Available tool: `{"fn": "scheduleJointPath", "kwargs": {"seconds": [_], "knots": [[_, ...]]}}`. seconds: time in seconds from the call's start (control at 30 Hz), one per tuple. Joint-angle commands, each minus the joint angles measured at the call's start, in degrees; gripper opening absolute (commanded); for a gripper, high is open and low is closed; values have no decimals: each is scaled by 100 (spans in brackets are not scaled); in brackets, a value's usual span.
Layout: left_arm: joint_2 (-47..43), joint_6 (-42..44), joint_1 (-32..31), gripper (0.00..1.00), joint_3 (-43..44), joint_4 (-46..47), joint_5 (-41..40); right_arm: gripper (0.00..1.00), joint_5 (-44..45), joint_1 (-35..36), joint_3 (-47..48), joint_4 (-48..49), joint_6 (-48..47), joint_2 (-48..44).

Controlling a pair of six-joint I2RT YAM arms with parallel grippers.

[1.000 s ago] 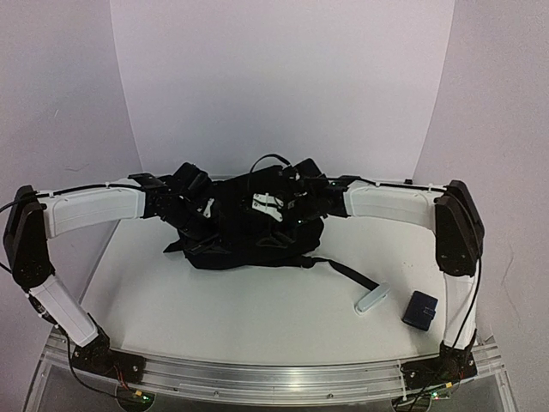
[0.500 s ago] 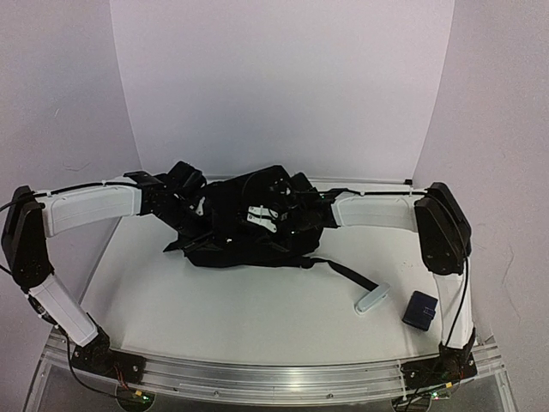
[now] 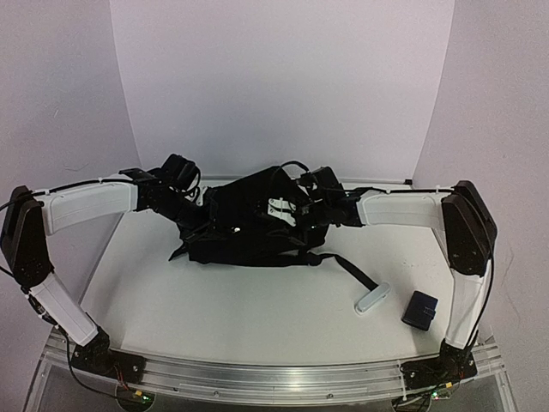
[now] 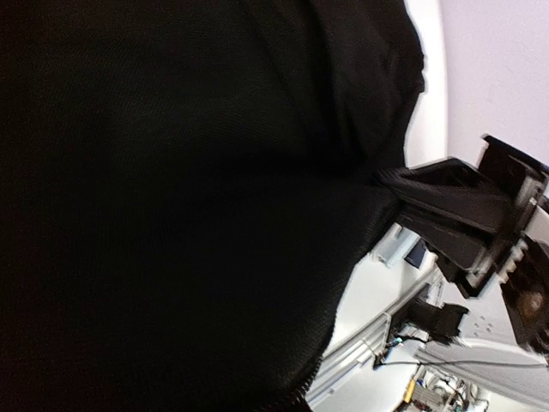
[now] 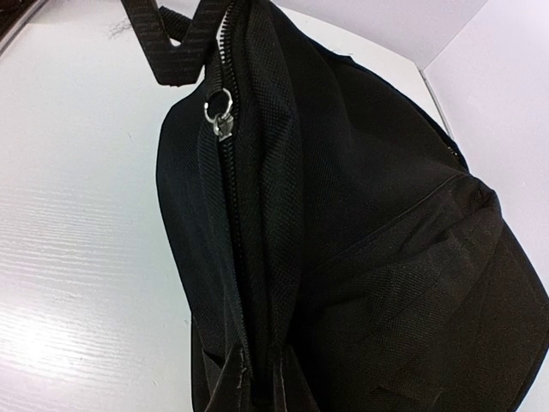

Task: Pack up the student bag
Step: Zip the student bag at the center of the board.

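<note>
Across the far middle of the white desk (image 3: pixel 257 318), the student bag (image 3: pixel 249 236) is stretched left to right between the left tool (image 3: pixel 196 213) and the right tool (image 3: pixel 292 206), each clenched on its fabric. Its zipper (image 5: pixel 225 215) is seen running away from the right tool.

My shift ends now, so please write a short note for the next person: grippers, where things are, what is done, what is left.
Left gripper: shut on the backpack, its left side.
Right gripper: shut on its right side.
Backpack: far middle of the table, zipper seemingly closed.
Blue pouch and white flat piece: near right, outside.
Done: bag gripped.
Left: open it, probably pack both.
</note>
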Motion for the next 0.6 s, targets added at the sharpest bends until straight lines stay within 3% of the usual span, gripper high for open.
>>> {"fn": "scheduleJointPath", "kwargs": {"seconds": [0.0,0.13,0.3,0.47,0.57], "knots": [[-190,97,153,0,206,61,482,0,858,-632,131,-934,298,-242],[537,221,-371,0,1233,322,1136,0,798,-346,313,-940,413,-131],[700,-283,-383,0,1288,1226,1167,0,754,-221,282,-940,389,-134],[931,-322,-359,1,1301,1084,1131,0,772,-225,260,-940,612,-236],[743,-264,-294,21,1072,836,942,5,716,-292,183,-948,797,-326]]}}
